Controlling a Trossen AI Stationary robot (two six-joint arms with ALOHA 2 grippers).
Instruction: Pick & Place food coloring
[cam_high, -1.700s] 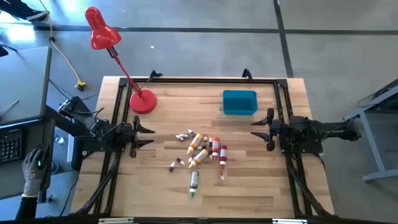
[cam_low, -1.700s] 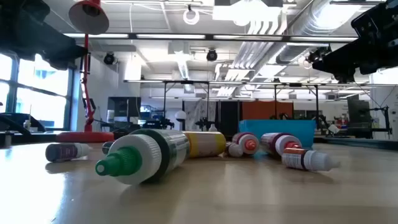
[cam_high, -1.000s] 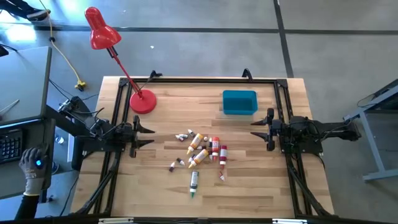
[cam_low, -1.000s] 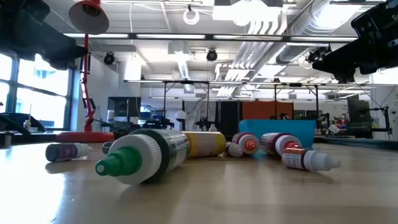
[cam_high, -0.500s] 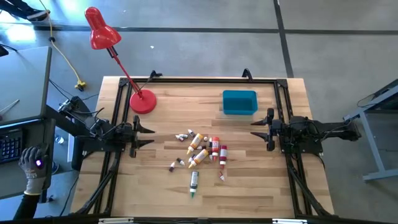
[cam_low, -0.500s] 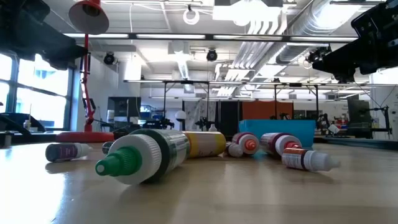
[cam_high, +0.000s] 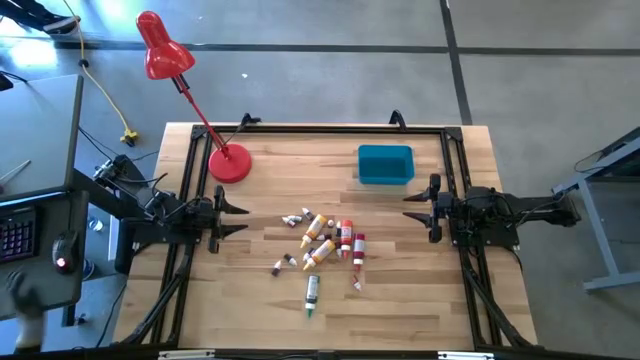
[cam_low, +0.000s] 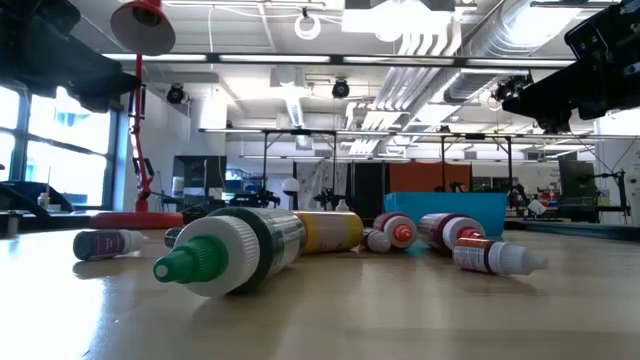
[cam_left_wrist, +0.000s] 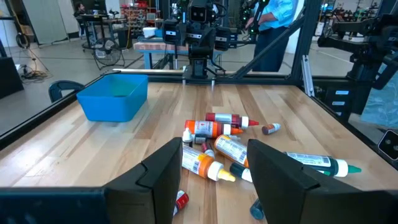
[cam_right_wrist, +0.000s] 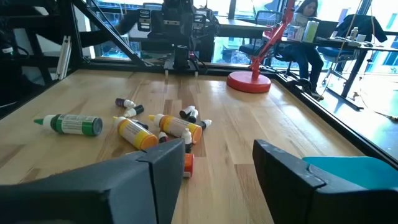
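Both grippers sit parked at the table's sides as I watch from my console: my left gripper (cam_high: 240, 217) hangs at the left edge with its fingers (cam_left_wrist: 163, 176) spread apart and nothing between them, and my right gripper (cam_high: 412, 208) mirrors it at the right edge, its fingers (cam_right_wrist: 283, 169) likewise apart and empty. Between the 2 arms, on the wooden table (cam_high: 400, 290), the food coloring (cam_high: 325, 242) lies scattered in a loose cluster near the middle, every bottle but a small upright one on its side. From above I see yellow-orange bottles (cam_high: 318, 226) bunched at the centre, red-banded ones (cam_high: 346, 238) just beside them toward the right arm, a few tiny grey-white ones (cam_high: 293, 219) toward the left arm, and a green-tipped tube (cam_high: 312, 294) lying apart from the heap toward the near edge. In the low view that green-tipped tube (cam_low: 225, 251) fills the foreground, its nozzle pointing left, with a small dark-bodied bottle (cam_low: 105, 242) off to its left and a pale-capped bottle (cam_low: 495, 258) to its right. A blue bin (cam_high: 385, 165) stands well apart from the bottles, toward the far edge on the right arm's side. A red desk lamp (cam_high: 228, 163) has its round base on the table's far left corner, its shade (cam_high: 160, 46) leaning out beyond the edge. Beyond the table, the right wrist view shows a person (cam_right_wrist: 305, 12) seated at a desk.
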